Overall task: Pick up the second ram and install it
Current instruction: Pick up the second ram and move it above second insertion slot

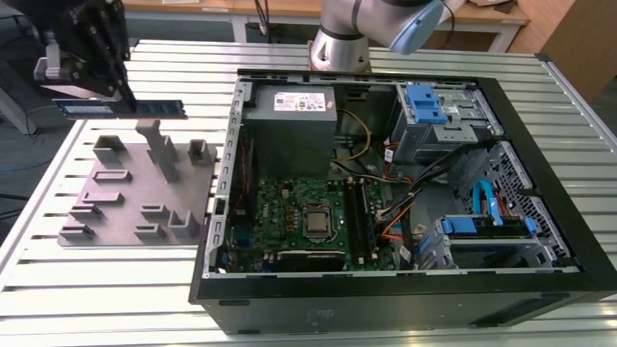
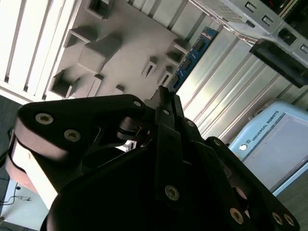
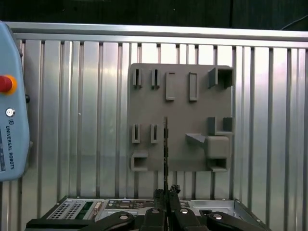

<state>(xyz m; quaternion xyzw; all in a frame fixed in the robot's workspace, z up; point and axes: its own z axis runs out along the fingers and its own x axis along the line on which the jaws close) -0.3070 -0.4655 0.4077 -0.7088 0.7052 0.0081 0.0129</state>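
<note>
Step in hand: the pick-up looks done and the install is not yet done. The stick is in the air, well apart from the motherboard (image 1: pixel 289 206).
Gripper: the gripper (image 1: pixel 108 101) is clamped on the second ram (image 1: pixel 159 109), its fingers closed against the board's flat faces in both wrist views.
Second ram: it is held level over the grey fixture block (image 1: pixel 135 188), at the exterior view's left, outside the computer case (image 1: pixel 405 307). In the first wrist view it shows edge-on as a thin dark line (image 3: pixel 165 142) over the block (image 3: pixel 183 110).
Next move calls for: by my reading, a carry across to the open case, with the contact edge lined up over a free memory slot beside the processor. Which slot is free I cannot tell.
Risk: cables lie close to those slots.
Count: one gripper, one ram in hand, one fixture block, one case, one motherboard, one table (image 1: pixel 115 289).
</note>
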